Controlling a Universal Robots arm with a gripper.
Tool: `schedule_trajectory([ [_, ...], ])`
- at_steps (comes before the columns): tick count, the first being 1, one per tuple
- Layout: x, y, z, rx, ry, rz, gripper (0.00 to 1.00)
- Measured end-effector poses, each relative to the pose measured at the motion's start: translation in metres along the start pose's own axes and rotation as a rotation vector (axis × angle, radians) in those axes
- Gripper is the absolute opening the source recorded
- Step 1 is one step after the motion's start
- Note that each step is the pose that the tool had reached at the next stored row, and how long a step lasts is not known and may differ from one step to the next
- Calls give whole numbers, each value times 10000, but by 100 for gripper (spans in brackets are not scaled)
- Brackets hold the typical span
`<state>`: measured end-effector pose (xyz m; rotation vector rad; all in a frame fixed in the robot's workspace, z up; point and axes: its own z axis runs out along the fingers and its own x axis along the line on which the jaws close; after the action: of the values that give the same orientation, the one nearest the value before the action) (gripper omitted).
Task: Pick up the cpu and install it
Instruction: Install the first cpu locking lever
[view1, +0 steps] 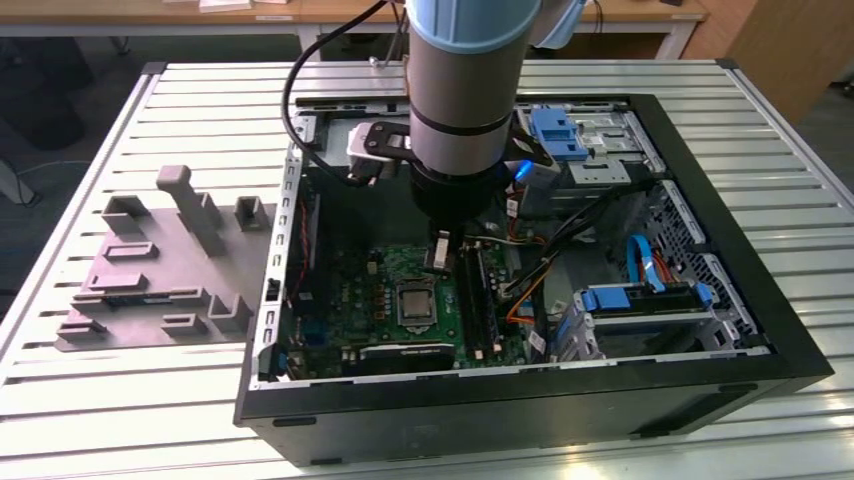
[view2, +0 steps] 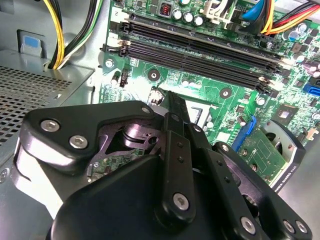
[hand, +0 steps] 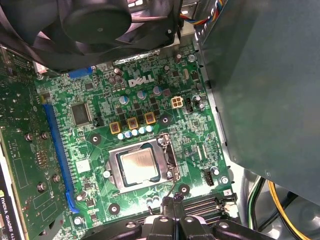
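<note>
An open black computer case (view1: 747, 330) lay on a slatted metal table (view1: 200, 110), with a grey plastic fixture (view1: 160, 280) sitting on the table to the exterior view's left of it. The robot arm (view1: 467, 90) reached down from above into the case, and its gripper (view1: 442, 252) hung over the green motherboard (view1: 367, 290), just far of the socket frame (view1: 414, 300) and beside the black memory slots (view1: 477, 300).

The cpu (hand: 140, 166) sat flat inside the socket frame (hand: 141, 167) in the first wrist view, its silvery top facing up and the metal frame lying around its edges. It was apart from the gripper (hand: 172, 212), whose black fingers (hand: 166, 206) showed close together with nothing between them. In the second wrist view the gripper (view2: 172, 100) pointed at the board just near the long memory slots (view2: 200, 55), its narrow fingers looking pressed side by side, holding nothing.

A black fan (hand: 95, 25) stood over the far part of the board in the first wrist view, and a blue expansion slot (hand: 57, 150) ran alongside the socket. Blue drive brackets (view1: 641, 297) sat at the exterior view's right side of the case, with orange and blue cables (view1: 641, 260) running near them
</note>
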<state>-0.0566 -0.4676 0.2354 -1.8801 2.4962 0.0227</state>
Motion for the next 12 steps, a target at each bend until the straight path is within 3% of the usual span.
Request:
schedule_trajectory([
  [8,2,0,-1,-1,1,-31,11],
  [12,4,-1,4,-9,1,-446,11],
])
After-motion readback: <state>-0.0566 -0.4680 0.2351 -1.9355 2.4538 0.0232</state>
